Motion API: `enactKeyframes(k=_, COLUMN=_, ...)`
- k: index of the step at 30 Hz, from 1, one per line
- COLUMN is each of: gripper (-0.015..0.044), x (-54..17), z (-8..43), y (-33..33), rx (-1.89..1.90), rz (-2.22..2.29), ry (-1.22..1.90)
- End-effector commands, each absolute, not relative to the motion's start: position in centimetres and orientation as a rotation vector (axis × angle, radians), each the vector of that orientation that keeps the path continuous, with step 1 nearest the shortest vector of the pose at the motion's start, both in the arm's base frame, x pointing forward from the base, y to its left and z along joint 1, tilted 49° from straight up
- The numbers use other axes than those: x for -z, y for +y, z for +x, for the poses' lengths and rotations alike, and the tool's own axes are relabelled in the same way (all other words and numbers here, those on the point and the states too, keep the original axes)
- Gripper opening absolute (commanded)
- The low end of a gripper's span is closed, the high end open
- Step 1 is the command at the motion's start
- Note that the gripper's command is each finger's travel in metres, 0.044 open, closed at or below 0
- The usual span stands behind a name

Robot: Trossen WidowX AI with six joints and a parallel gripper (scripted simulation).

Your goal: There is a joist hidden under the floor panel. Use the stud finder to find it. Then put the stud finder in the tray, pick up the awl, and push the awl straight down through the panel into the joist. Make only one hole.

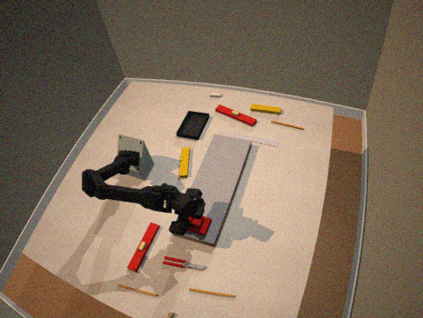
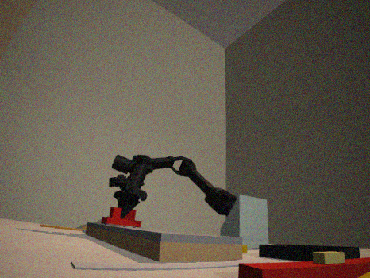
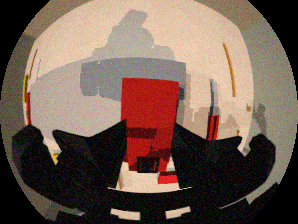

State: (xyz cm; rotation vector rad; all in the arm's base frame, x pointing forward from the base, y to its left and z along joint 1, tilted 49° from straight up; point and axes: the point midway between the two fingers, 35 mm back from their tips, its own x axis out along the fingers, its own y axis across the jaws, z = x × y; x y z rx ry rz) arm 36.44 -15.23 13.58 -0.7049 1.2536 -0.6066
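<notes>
My gripper (image 1: 192, 218) (image 2: 125, 213) (image 3: 148, 121) is shut on the red stud finder (image 1: 203, 225) (image 2: 115, 222) (image 3: 150, 100). The stud finder is upright, its base at the top face of the grey floor panel (image 1: 222, 163) (image 2: 202, 251) (image 3: 60, 100), near the panel's near end in the top view; a tiny gap cannot be ruled out. The black tray (image 1: 198, 113) (image 2: 310, 254) holds nothing visible, behind the panel's far end. I cannot surely identify the awl; a small brownish piece (image 1: 171, 314) is cut off at the bottom edge of the top view. The joist is hidden.
Red-handled pliers (image 1: 174, 264) (image 3: 213, 127) and a red level (image 1: 147, 238) lie near the panel's near end. A yellow block (image 1: 184, 162) lies beside the panel. Another red level (image 1: 227, 112), a yellow block (image 1: 266, 109) and a pencil (image 1: 288, 124) lie at the back. Two pencils lie in front.
</notes>
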Motion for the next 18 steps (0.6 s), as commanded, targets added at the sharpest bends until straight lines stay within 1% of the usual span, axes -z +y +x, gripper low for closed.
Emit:
enactKeyframes(k=1, gripper=0.0000, x=-13.2, z=36.5, y=-15.3, rx=0.595, rz=-0.710, ry=1.250)
enactKeyframes(k=18, gripper=0.0000, x=-10.1, z=36.6, y=-12.7, rx=0.594, rz=-0.709, ry=1.251)
